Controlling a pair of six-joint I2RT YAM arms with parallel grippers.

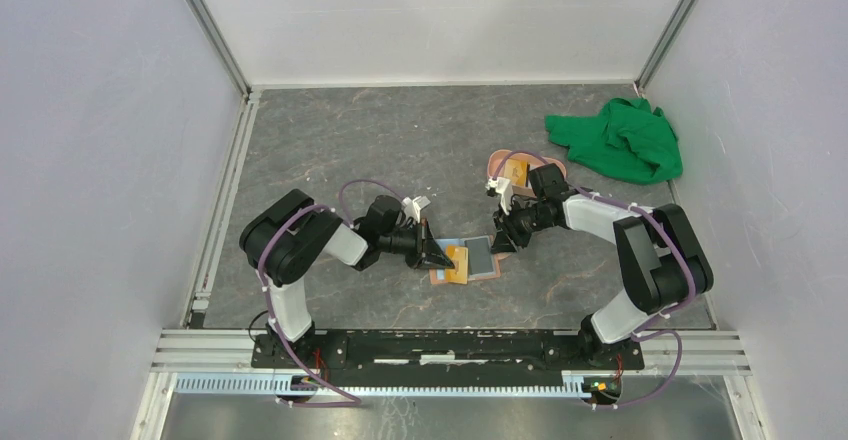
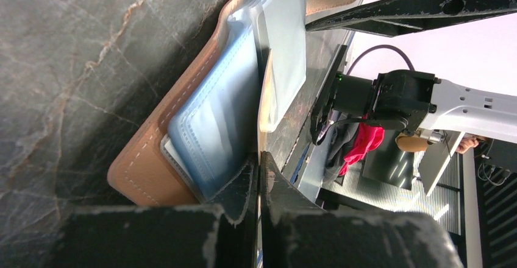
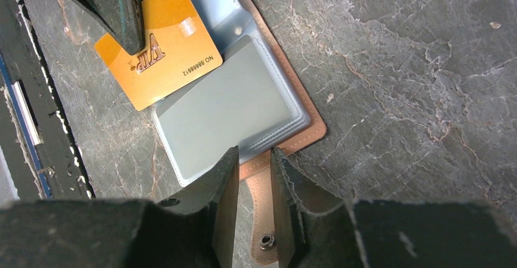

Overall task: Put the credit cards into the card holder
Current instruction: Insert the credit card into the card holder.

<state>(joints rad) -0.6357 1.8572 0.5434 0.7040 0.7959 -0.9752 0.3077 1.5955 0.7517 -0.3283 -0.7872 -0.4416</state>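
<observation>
The card holder (image 1: 481,258) lies open on the table, tan-brown with clear inner sleeves (image 3: 225,106). My left gripper (image 1: 437,253) is shut on an orange-yellow credit card (image 3: 164,49), whose far edge lies over the card holder's left sleeve. In the left wrist view the card (image 2: 263,97) shows edge-on between the closed jaws of the left gripper (image 2: 259,158), over the card holder (image 2: 143,164). My right gripper (image 3: 253,155) is at the card holder's right edge. Its jaws stand slightly apart, astride the snap tab (image 3: 263,219), with table showing beside the tab.
A pink oval tray (image 1: 497,163) holding another card sits just behind the right arm. A crumpled green cloth (image 1: 620,140) lies at the back right. Grey walls close in the table on three sides.
</observation>
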